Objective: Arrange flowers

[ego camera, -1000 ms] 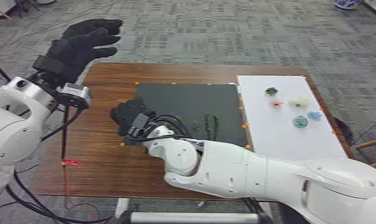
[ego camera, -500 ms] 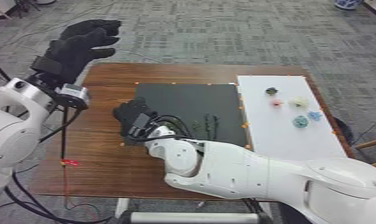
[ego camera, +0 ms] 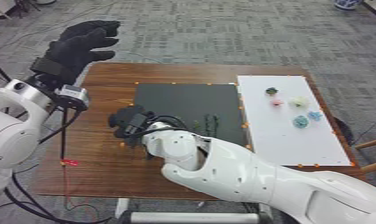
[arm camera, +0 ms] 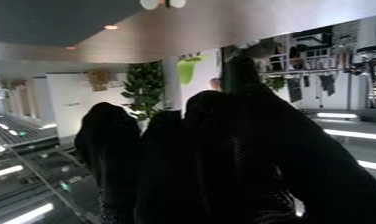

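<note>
R hand point(ego camera: 131, 119) just turned by mat's point(ego camera: 186, 99) L edge, fingers curling shut w/ nothing visibly held; flowers point(ego camera: 298, 102) unmoved, pickup prob. next.

Open room stretches across the far half of the dark mat point(ego camera: 186, 97) between my right hand point(ego camera: 128, 120) and the white board point(ego camera: 273, 142), with green stems point(ego camera: 211, 124) as obstacles.
</note>
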Motion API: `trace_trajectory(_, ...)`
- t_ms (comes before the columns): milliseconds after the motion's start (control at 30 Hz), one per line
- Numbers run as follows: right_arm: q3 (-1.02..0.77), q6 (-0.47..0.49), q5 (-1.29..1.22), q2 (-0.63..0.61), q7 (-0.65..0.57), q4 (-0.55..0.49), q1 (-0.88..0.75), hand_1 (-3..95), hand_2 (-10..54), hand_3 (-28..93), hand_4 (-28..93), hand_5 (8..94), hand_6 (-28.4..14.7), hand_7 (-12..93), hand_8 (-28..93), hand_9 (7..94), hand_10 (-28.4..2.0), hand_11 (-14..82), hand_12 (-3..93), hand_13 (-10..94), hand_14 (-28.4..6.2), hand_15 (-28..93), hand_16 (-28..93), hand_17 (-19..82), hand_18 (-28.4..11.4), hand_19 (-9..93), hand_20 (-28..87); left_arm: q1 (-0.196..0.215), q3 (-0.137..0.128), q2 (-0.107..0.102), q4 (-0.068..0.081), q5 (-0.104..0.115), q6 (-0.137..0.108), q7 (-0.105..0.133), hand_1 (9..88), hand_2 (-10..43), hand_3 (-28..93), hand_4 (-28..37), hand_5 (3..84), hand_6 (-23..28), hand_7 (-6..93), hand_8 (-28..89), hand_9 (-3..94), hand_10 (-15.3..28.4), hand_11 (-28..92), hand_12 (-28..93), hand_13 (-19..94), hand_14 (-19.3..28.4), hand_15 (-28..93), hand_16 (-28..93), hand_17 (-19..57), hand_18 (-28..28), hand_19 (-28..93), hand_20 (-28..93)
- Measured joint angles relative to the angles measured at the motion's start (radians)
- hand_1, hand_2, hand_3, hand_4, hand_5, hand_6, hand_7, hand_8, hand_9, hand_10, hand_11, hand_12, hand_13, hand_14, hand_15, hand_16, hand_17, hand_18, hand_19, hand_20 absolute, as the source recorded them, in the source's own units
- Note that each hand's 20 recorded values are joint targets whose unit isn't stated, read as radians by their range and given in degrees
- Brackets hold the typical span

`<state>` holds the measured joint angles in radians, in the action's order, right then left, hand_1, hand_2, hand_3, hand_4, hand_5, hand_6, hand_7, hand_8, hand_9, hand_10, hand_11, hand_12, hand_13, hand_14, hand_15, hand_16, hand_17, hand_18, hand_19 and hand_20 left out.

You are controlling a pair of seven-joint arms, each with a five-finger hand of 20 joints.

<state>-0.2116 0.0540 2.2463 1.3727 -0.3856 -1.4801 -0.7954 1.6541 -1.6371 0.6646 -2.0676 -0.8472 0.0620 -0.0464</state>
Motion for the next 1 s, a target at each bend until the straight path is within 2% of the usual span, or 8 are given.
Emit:
trace_trajectory(167,-0.012,0.047,-0.019,0.005,-0.011,0.001,-0.003,23.3,21.9,93,-1,44.7,3.8,21,-17,87.8,-8.0,70.9,34.1,90,-4.0,89,34,61,-23.1,93,80,0.010,-0.010,0.001,-0.002,0.000,0.000,0.000,31.5,2.8,61,-25.5,24.9,6.8,20.7,-9,15.1,13.0,24,24,6,14.7,48,-2,-12.4,24.7,56,-12)
trace_trajectory(433,-0.038,0.108,-0.021,0.014,-0.014,0.007,-0.018,22.5,22.1,93,0,43.9,2.7,21,-17,90.0,-7.6,70.8,33.9,92,-3.6,89,33,63,-22.7,93,80,0.011,-0.008,0.002,-0.002,0.000,0.000,0.001,30.1,1.8,63,-26.5,24.5,6.1,20.4,-9,15.4,12.9,22,23,6,15.5,46,-3,-13.1,24.8,55,-10)
trace_trajectory(633,-0.046,0.135,-0.022,0.022,-0.033,0.016,-0.023,22.0,22.8,93,0,46.1,1.8,21,-17,91.7,-7.0,70.5,33.7,93,-3.3,89,33,64,-22.7,93,80,0.010,-0.004,0.003,-0.002,0.000,0.000,0.003,28.8,1.3,64,-26.5,24.8,5.8,19.6,-9,15.9,13.1,22,22,6,16.3,46,-3,-13.7,25.4,54,-9)
trace_trajectory(1000,-0.046,0.181,-0.025,0.030,-0.092,0.027,-0.024,21.9,22.8,93,-1,50.8,2.1,20,-17,93.4,-7.1,69.9,33.2,94,-3.5,89,32,65,-22.8,93,80,0.018,-0.009,0.005,-0.002,0.000,0.000,0.006,26.2,-1.8,70,-27.3,24.4,3.9,19.8,-9,16.3,11.9,20,21,6,15.5,41,-4,-13.1,21.9,48,-3)
